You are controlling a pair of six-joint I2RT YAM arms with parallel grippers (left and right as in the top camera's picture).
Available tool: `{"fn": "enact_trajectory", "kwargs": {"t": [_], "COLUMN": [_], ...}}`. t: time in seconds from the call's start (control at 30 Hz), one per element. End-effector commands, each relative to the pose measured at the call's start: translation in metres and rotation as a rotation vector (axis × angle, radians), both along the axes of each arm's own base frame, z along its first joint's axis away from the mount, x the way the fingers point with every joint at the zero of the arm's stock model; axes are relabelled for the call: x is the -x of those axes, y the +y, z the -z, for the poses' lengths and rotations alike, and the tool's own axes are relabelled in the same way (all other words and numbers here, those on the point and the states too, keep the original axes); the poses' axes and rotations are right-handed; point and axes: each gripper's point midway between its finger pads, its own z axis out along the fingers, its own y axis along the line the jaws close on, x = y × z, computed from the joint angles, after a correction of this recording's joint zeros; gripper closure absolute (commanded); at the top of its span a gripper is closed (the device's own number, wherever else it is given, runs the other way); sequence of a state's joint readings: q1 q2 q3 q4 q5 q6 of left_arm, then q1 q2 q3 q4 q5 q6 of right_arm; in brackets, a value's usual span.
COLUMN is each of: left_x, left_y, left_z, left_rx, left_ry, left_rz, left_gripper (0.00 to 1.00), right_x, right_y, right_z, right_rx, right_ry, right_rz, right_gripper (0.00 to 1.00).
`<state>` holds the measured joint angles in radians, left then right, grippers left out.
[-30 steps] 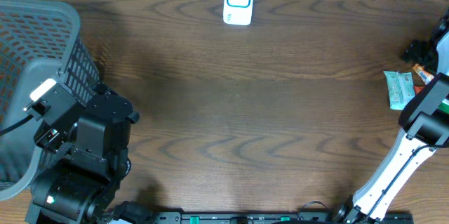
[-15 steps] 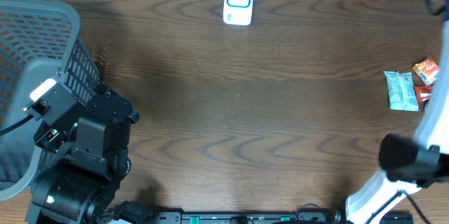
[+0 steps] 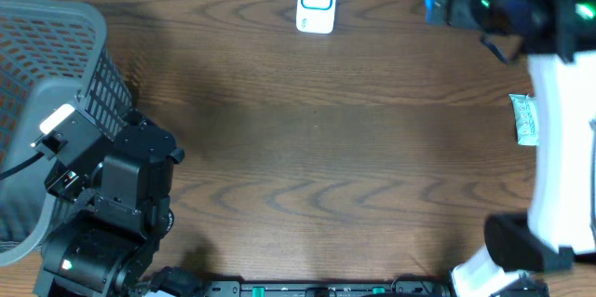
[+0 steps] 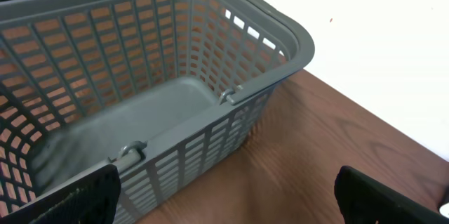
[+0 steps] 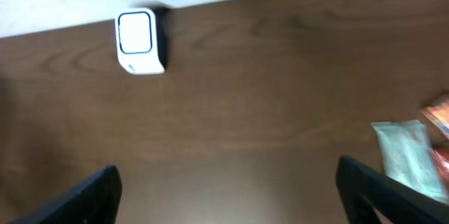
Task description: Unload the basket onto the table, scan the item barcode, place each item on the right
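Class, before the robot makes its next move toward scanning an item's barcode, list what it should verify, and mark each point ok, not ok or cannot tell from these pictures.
1. Right gripper open, nothing between its fingers: ok.
2. Left gripper open, nothing between its fingers: ok.
3. Teal packet in the right wrist camera's view: ok.
4. Barcode found on the teal packet: cannot tell, the picture is too blurred.
5. Scanner at the far table edge, nothing lying in front of it: ok.
6. An item held for scanning: not ok, neither gripper holds one.
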<state>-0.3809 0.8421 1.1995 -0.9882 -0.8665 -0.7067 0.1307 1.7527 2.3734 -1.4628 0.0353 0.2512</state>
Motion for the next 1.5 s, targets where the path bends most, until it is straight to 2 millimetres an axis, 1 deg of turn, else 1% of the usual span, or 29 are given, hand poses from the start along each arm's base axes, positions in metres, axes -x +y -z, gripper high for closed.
{"fn": "enact_trajectory", "kwargs": {"t": [0.0, 0.13, 0.2, 0.33, 0.37, 0.4, 0.47, 0.57, 0.63, 0.77, 0.87, 0.9, 0.93, 1.03, 1.17, 1.27, 1.37, 1.47], "left_x": [0.002, 0.002, 0.002, 0.002, 0.002, 0.002, 0.002, 0.002, 0.002, 0.002, 0.002, 0.002, 0.002, 0.002, 0.002, 0.002, 0.002, 0.002], "left_y": [0.003, 0.003, 0.003, 0.003, 0.003, 0.003, 0.003, 0.003, 0.003, 0.003, 0.003, 0.003, 0.003, 0.003, 0.003, 0.003, 0.003, 0.003], "left_z": [-0.006, -0.006, -0.006, -0.006, -0.006, -0.006, -0.006, -0.006, -0.006, -0.006, -0.006, -0.006, -0.006, -0.006, -0.006, -0.006, -0.006, -0.006], "left_rx": [0.003, 0.003, 0.003, 0.003, 0.003, 0.003, 0.003, 0.003, 0.003, 0.003, 0.003, 0.003, 0.003, 0.003, 0.003, 0.003, 0.003, 0.003], "left_ry": [-0.017, -0.017, -0.017, -0.017, -0.017, -0.017, -0.017, -0.017, -0.017, -0.017, -0.017, -0.017, -0.017, -0.017, -0.017, -0.017, -0.017, -0.017], "left_rz": [-0.013, -0.013, -0.013, -0.013, -0.013, -0.013, -0.013, -0.013, -0.013, -0.013, -0.013, -0.013, -0.013, -0.013, -0.013, -0.013, -0.013, -0.013], "left_gripper": [0.02, 0.02, 0.02, 0.02, 0.02, 0.02, 0.02, 0.02, 0.02, 0.02, 0.02, 0.02, 0.02, 0.02, 0.02, 0.02, 0.02, 0.02], "right_x": [0.05, 0.109, 0.128, 0.163, 0.175, 0.182, 0.204, 0.231, 0.252, 0.287, 0.312, 0.322, 0.328, 0.358, 0.385, 0.397, 0.401, 0.392], "right_y": [-0.011, -0.023, -0.026, -0.039, -0.04, -0.041, -0.044, -0.044, -0.048, -0.052, -0.054, -0.055, -0.056, -0.06, -0.067, -0.074, -0.075, -0.074], "right_z": [-0.039, -0.042, -0.052, -0.077, -0.084, -0.088, -0.099, -0.11, -0.117, -0.126, -0.129, -0.128, -0.127, -0.118, -0.101, -0.097, -0.103, -0.107], "right_rx": [0.029, 0.053, 0.063, 0.142, 0.137, 0.134, 0.12, 0.101, 0.095, 0.081, 0.109, 0.129, 0.138, 0.158, 0.164, 0.171, 0.172, 0.161], "right_ry": [-0.079, -0.025, -0.063, -0.175, -0.208, -0.228, -0.29, -0.36, -0.416, -0.505, -0.562, -0.582, -0.593, -0.64, -0.679, -0.744, -0.849, -0.941], "right_rz": [0.013, 0.026, 0.011, -0.012, -0.009, -0.007, -0.003, -0.01, -0.005, -0.002, -0.027, -0.042, -0.047, -0.055, -0.033, 0.003, 0.015, 0.028], "right_gripper": [0.01, 0.01, 0.01, 0.01, 0.01, 0.01, 0.01, 0.01, 0.01, 0.01, 0.01, 0.01, 0.01, 0.01, 0.01, 0.01, 0.01, 0.01]}}
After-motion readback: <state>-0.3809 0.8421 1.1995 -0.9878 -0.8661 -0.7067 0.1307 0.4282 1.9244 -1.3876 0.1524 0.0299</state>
